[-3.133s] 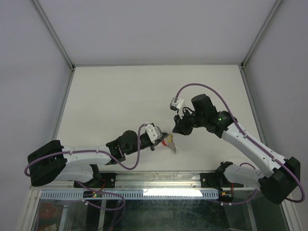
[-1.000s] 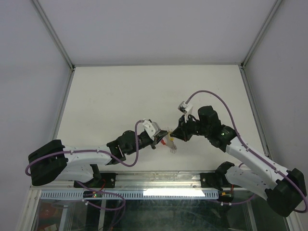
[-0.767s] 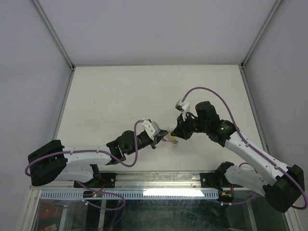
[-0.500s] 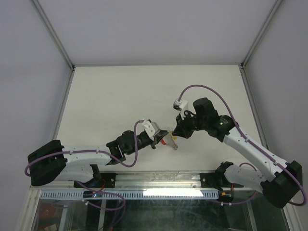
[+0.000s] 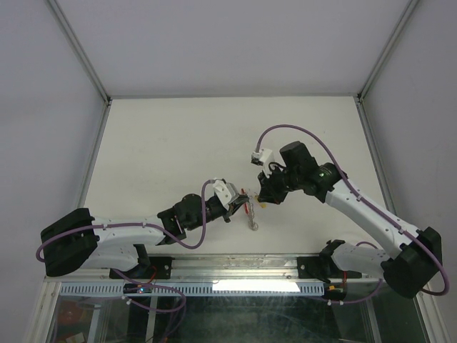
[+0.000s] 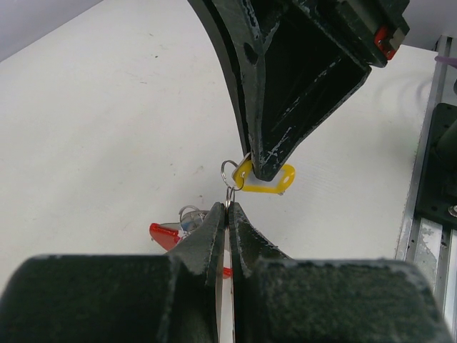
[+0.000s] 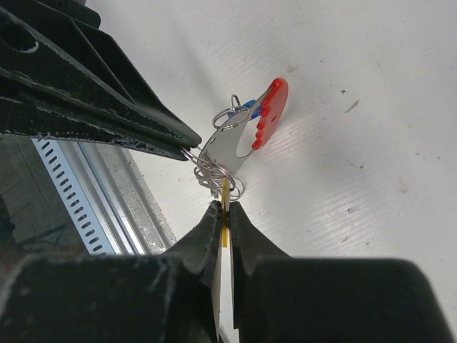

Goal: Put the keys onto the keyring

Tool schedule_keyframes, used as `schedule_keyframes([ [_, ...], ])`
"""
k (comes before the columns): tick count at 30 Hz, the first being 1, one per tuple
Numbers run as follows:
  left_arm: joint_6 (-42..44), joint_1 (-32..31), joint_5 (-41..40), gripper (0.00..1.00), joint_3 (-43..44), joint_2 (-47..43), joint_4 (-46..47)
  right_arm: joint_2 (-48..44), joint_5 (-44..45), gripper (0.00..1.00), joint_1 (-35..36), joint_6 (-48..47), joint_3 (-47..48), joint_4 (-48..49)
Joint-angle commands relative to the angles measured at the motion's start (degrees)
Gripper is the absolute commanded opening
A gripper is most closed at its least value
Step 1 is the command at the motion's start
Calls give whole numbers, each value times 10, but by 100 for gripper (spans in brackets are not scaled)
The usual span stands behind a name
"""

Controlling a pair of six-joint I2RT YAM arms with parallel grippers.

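In the left wrist view my left gripper point(image 6: 228, 206) is shut on the thin silvery ring of the keyring, whose red tab point(image 6: 166, 233) hangs below and to the left. My right gripper point(image 7: 224, 207) is shut on the edge of the yellow key point(image 7: 226, 194). The yellow key point(image 6: 265, 180) carries a small ring point(image 6: 229, 171) that touches the pinched keyring wire. The right wrist view shows the keyring point(image 7: 232, 146) with its red tab point(image 7: 270, 111) and a bit of the blue key point(image 7: 248, 109) behind a small ring. From above, the left gripper point(image 5: 240, 203) and right gripper point(image 5: 264, 198) meet tip to tip above the table.
The white table point(image 5: 178, 143) spreads out behind the grippers. A metal rail point(image 7: 93, 207) runs along the near edge, in front of the keyring. Purple cables point(image 5: 300, 132) loop over both wrists. Slanted frame posts point(image 5: 78, 50) stand at the far corners.
The right arm has turned its wrist a little, staying on the yellow key. The keyring's loose end now hangs straighter down. The left arm has hardly moved.
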Motion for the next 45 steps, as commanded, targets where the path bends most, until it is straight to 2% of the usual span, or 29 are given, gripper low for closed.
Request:
schedule_keyframes([
  [1, 12, 0, 5, 0, 10, -16, 6, -5, 33, 5, -3, -16, 25, -5],
  [8, 11, 0, 4, 0, 6, -16, 17, -1, -11, 0, -4, -2, 3, 2],
  [22, 15, 0, -1, 0, 5, -14, 28, 32, -94, 0, -4, 9, -10, -15],
  [35, 12, 0, 1, 0, 1, -15, 34, 28, -110, 0, -4, 41, -32, 61],
  [39, 10, 0, 1, 0, -1, -17, 35, 20, -116, 8, -4, 44, -38, 78],
  [45, 11, 0, -2, 0, -3, -17, 36, -36, -72, 32, -4, 46, -47, 99],
])
